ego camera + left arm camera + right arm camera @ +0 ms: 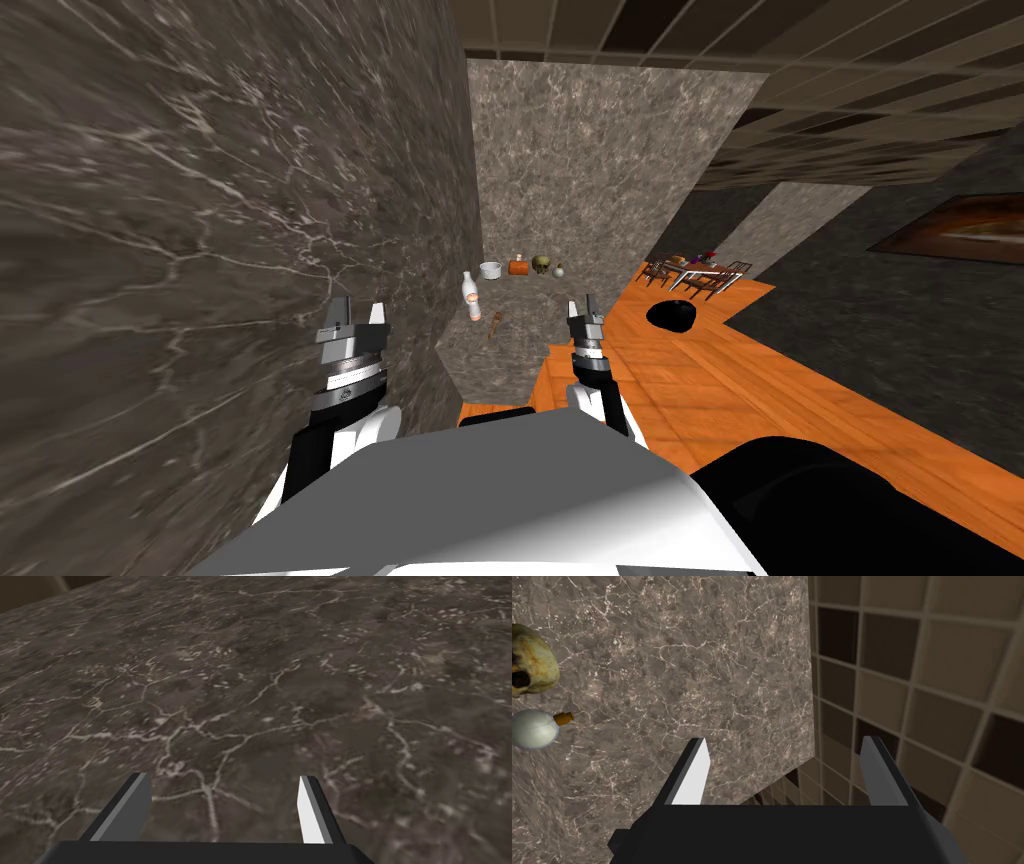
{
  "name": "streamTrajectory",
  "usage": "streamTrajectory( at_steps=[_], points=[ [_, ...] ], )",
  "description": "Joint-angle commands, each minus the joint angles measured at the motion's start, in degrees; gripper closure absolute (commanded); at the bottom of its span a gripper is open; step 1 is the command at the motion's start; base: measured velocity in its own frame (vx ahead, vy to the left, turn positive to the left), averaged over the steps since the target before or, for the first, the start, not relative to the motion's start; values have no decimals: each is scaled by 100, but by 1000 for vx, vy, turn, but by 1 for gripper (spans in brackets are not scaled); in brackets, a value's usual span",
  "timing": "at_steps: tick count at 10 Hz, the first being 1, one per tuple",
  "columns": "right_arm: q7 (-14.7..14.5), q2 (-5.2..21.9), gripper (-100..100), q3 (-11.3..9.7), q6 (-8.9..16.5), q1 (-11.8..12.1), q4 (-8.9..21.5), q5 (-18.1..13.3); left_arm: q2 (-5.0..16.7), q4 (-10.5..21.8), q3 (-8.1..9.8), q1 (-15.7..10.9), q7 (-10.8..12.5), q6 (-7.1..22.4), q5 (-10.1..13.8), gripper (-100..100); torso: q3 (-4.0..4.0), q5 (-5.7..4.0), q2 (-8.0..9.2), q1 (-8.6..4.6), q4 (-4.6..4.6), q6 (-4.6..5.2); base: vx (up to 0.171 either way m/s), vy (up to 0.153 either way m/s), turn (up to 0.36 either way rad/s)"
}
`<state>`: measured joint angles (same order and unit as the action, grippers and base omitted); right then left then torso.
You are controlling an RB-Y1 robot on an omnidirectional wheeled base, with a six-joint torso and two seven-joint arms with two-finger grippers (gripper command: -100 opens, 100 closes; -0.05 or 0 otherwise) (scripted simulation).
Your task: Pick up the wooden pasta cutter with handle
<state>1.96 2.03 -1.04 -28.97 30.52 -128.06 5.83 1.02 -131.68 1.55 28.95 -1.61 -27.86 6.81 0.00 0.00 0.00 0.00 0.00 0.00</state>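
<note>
The pasta cutter (496, 325), a small brown tool with a thin handle, lies on the grey marble counter (520, 340) in the head view. It sits near the counter's front, just in front and to the right of a white bottle (470, 297). My right gripper (585, 305) hovers open over the counter's right edge, to the right of the cutter and apart from it. In the right wrist view the right gripper (784, 761) holds nothing. My left gripper (352, 312) stands open beside the dark marble wall (200, 220), left of the cutter; the left gripper (225, 798) faces that veined surface.
At the counter's back stand a white pot (490, 269), an orange object (518, 267), a skull (541, 264) and a round flask (559, 271). The skull (529, 661) and flask (534, 728) lie past my right fingers. Orange floor (720, 370), a black round object (671, 314) and a table with chairs (695, 272) are to the right.
</note>
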Motion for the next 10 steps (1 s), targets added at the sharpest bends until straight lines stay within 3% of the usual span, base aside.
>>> streamTrajectory(
  at_steps=[1, 5, 10],
  points=[
    [41, 236, -100, 91, -2, 79, 47, -166, 0, 0, 0, 0, 0, 0, 0, 0, 0, 0, 0, 0, 0, 0, 1, -12, 174],
    [184, 925, -100, 412, -13, 361, 224, -746, 1, 0, 0, -1, 0, 0, 0, 0, 4, -5, 7, -23, 1, -1, -13, -45, 200],
    [287, 1608, -100, 641, -24, 571, 358, -1157, 0, 0, 0, -1, 0, 0, 0, 0, 2, -4, 4, -17, 1, -2, -14, -34, 136]
  ],
)
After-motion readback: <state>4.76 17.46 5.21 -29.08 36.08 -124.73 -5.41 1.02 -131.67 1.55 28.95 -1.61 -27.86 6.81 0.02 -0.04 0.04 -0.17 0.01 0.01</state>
